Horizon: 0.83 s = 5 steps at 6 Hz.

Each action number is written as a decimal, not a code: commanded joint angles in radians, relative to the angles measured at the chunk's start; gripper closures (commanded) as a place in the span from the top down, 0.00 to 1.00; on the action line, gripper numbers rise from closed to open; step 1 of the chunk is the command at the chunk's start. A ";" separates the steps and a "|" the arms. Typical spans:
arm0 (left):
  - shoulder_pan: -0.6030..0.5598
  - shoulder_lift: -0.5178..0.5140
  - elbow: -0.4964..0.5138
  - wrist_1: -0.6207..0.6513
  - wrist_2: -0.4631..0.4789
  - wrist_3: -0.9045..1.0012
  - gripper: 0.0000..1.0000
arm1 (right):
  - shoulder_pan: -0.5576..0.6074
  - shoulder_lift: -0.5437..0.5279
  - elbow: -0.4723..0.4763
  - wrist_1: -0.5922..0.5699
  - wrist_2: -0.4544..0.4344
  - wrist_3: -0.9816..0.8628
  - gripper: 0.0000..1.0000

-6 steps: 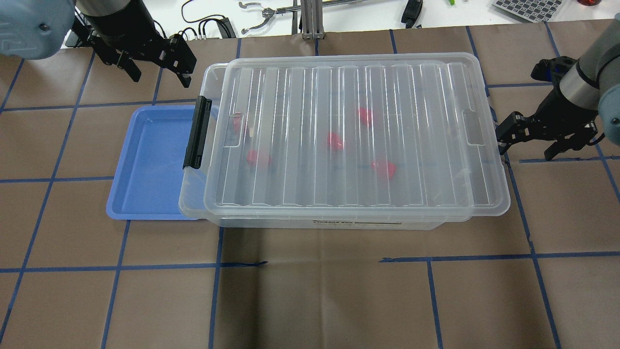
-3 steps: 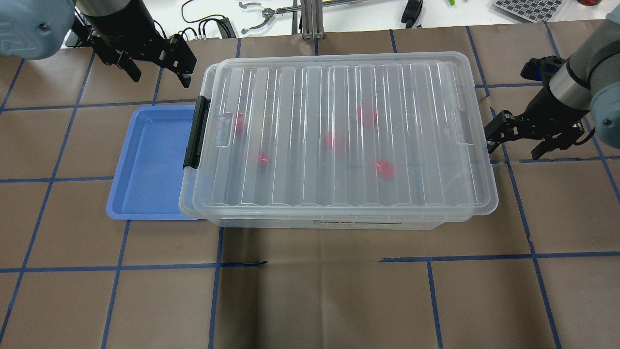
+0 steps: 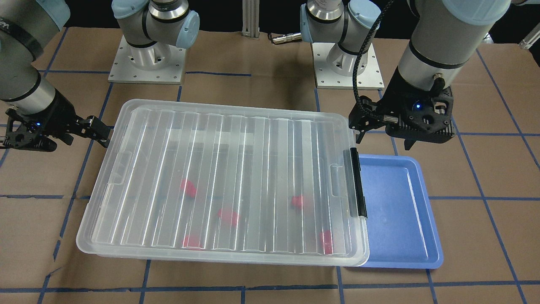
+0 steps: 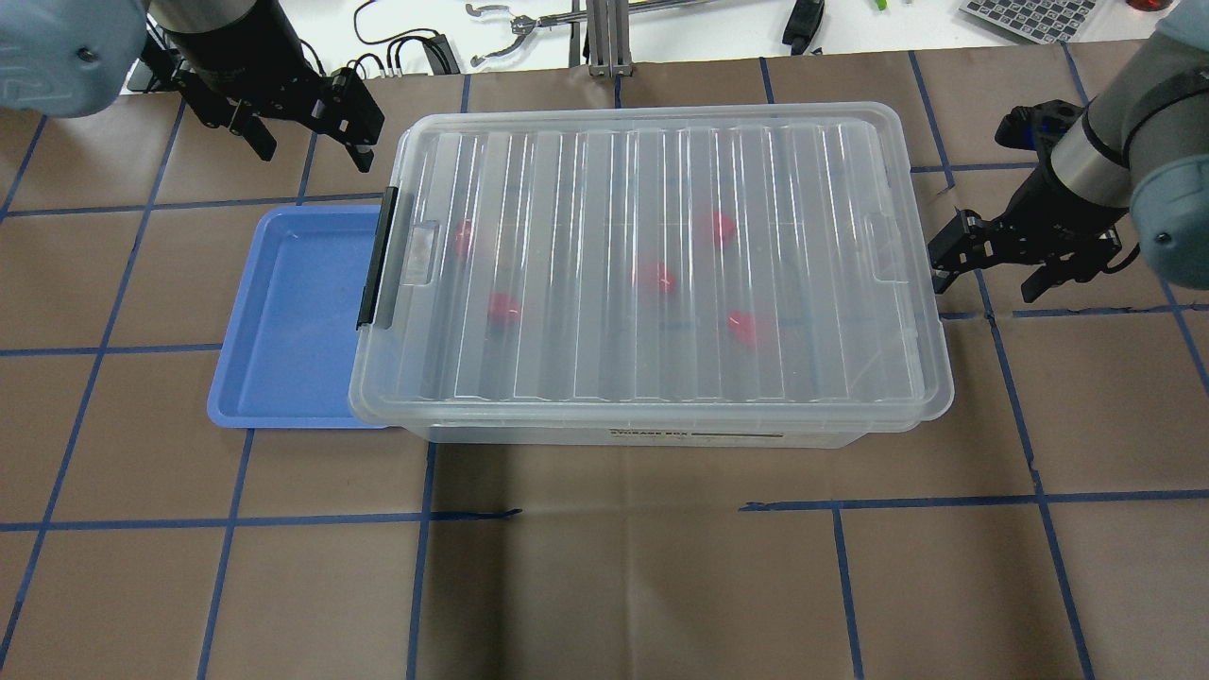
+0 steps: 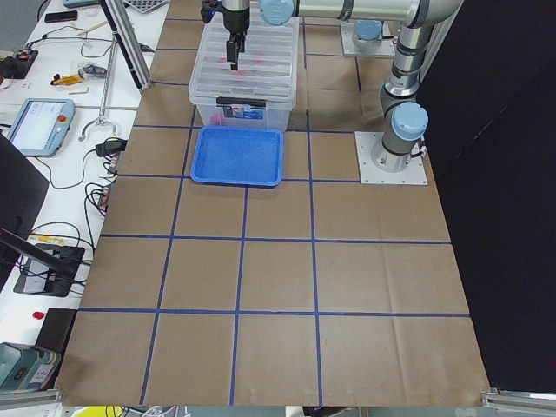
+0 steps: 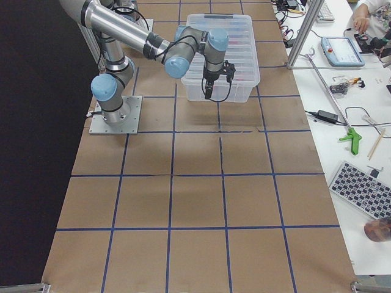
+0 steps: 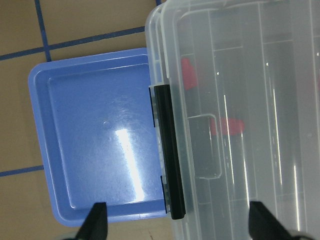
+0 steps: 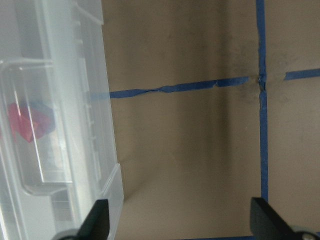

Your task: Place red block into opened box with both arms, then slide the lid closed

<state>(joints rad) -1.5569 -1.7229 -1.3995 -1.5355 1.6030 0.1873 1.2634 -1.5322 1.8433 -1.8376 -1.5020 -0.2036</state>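
Note:
The clear box stands mid-table with the ribbed lid lying over nearly all of it. Several red blocks show through the lid on the box floor. My right gripper is open at the lid's right end, with one fingertip against the lid's edge. In the right wrist view the gripper holds nothing and the lid's end tab is at the left. My left gripper hangs open and empty behind the black latch bar, apart from the box.
A blue tray lies tucked under the box's latch end. Cables and tools sit on the white bench beyond the table's far edge. Brown paper with blue tape lines covers the table.
The lid has slid left across the box, its left edge now near the latch bar. My right gripper moved left with it. The left arm has not moved.

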 commanded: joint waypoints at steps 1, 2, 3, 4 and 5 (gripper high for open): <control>0.000 0.000 -0.001 0.000 0.000 0.003 0.98 | 0.054 -0.017 -0.120 0.050 -0.012 0.024 1.00; -0.002 -0.001 -0.003 0.000 0.000 0.003 0.98 | 0.123 -0.014 -0.227 0.177 -0.015 0.144 1.00; -0.002 0.000 -0.001 0.000 0.000 0.003 0.98 | 0.190 -0.003 -0.327 0.290 -0.014 0.236 1.00; -0.002 -0.001 -0.001 0.000 0.000 0.003 0.98 | 0.267 -0.002 -0.385 0.341 -0.015 0.339 1.00; -0.002 -0.001 -0.001 0.002 0.000 0.003 0.98 | 0.331 -0.002 -0.403 0.346 -0.042 0.398 1.00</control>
<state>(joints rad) -1.5585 -1.7237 -1.4006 -1.5351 1.6030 0.1902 1.5268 -1.5350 1.4743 -1.5155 -1.5252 0.1222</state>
